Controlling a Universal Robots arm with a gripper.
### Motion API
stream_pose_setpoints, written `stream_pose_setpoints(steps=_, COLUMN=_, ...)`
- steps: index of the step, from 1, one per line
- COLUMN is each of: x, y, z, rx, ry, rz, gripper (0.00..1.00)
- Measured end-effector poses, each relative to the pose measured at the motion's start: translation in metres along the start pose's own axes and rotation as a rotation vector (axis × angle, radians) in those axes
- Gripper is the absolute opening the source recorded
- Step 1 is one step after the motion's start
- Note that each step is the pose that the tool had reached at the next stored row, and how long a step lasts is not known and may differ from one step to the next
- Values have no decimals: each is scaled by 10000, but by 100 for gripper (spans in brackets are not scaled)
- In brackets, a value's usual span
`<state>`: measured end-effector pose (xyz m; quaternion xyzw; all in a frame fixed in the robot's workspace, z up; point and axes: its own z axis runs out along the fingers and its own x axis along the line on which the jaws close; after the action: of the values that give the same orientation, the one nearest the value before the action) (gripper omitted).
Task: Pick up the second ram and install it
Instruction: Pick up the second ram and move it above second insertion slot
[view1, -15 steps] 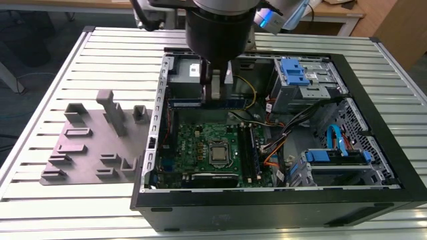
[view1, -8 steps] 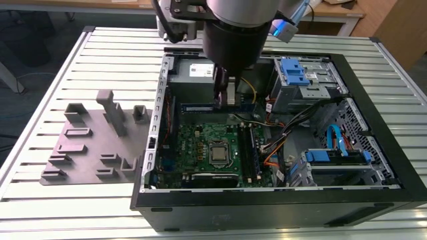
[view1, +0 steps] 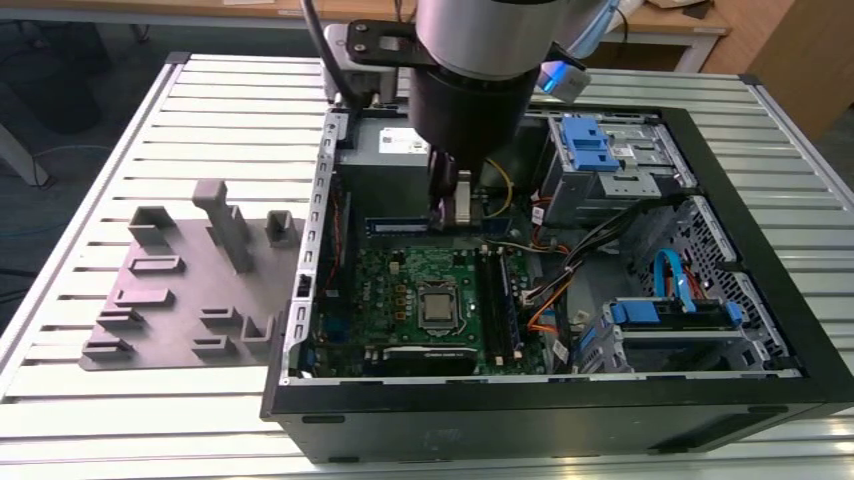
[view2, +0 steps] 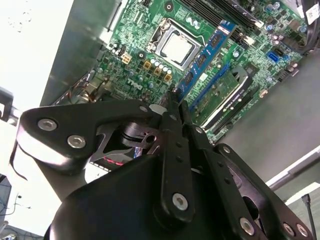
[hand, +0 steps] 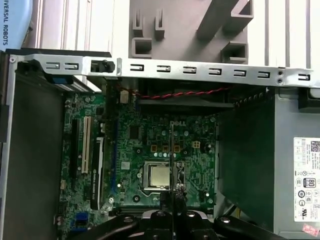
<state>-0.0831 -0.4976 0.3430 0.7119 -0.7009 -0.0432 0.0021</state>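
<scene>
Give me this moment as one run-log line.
gripper: shut on second ram | second ram: held on edge above motherboard, beside CPU socket | seated: no

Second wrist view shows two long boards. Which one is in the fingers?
The blue one, the second ram: its end runs into the closed fingers. The green board lies apart, down on the motherboard.

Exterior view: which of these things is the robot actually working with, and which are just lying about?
In the job: black gripper, shut on the second ram, a thin blue circuit-board strip; green motherboard.
Lying about: grey plastic holder tray; blue drive bracket.
</scene>
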Motion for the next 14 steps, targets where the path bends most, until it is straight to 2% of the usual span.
stream_pose_setpoints(steps=14, x=15, y=-24, z=252, rx=-1, ry=0, rz=0, gripper=11)
